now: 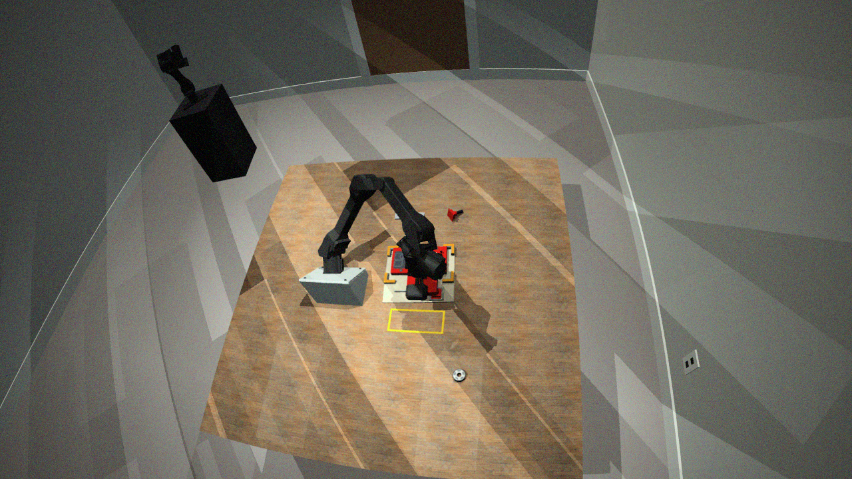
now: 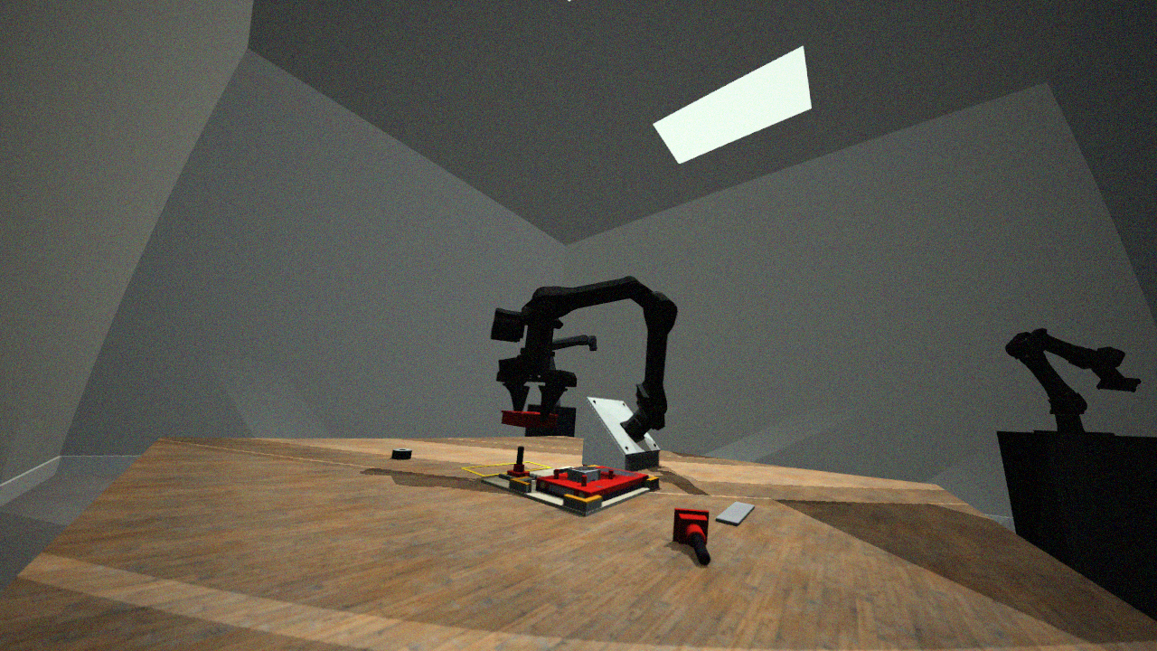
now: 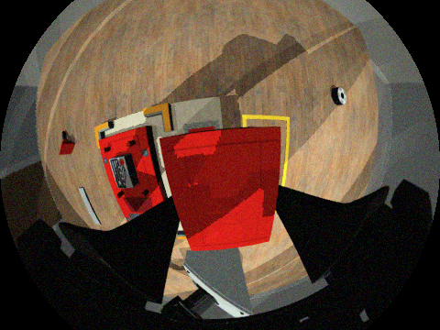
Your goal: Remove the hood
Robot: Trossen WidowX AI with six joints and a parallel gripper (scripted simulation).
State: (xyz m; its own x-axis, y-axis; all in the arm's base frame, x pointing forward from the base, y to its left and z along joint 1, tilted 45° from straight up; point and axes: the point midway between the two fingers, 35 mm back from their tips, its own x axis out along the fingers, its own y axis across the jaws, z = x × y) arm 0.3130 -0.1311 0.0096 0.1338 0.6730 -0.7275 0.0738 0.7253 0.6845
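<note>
The red hood (image 2: pixel 527 418) is hanging in the air, clamped between the jaws of the gripper (image 2: pixel 533 404), well above the toy car (image 2: pixel 594 483). Removal looks done; lowering it into the yellow marked area (image 1: pixel 415 320) and releasing is remaining.

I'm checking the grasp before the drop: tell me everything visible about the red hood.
The red hood is a flat, smooth, plastic-looking panel, slightly tapered, partly shadowed. It hangs roughly level in the air, clamped at opposite edges by the gripper, above the toy car and touching nothing else. The yellow marked area lies just beyond it.
</note>
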